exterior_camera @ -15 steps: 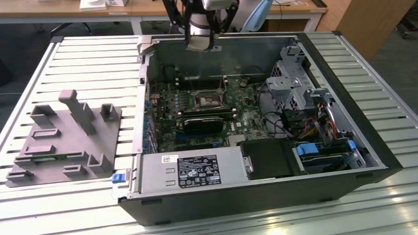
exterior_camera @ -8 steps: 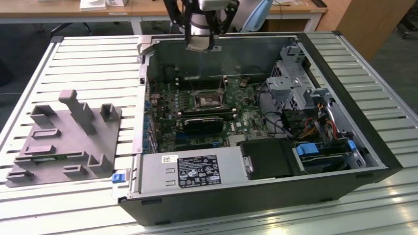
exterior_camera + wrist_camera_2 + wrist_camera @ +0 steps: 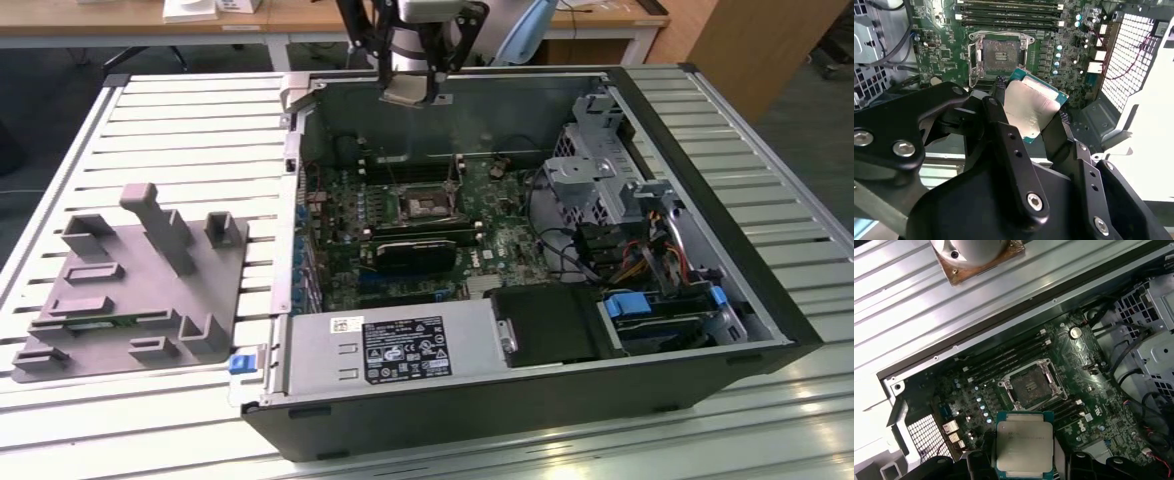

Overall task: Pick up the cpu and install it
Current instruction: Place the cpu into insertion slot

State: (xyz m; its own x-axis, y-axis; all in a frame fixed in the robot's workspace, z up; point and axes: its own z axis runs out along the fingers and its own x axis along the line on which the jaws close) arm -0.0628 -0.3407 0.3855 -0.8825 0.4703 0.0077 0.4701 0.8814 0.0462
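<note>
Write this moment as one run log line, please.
stage: carry | tool: shut on cpu | position: above computer case, apart from socket | socket: empty | cpu: not yet installed

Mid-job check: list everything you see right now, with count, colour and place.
cpu: one, silver top with green rim, held between the fingers above the motherboard, short of the socket.
socket: one, dark with a metal frame, on the motherboard, no chip in it.
motherboard: one, green, on the floor of the computer case.
computer case: one, black and grey, lying open on the table.
power supply: one, silver, inside the case along its near side in the exterior view.
plastic block: one, grey, with upright posts, on the table at the exterior view's left of the case.
table: one, silver, slatted.
gripper: one, black, shut on the cpu.
</note>
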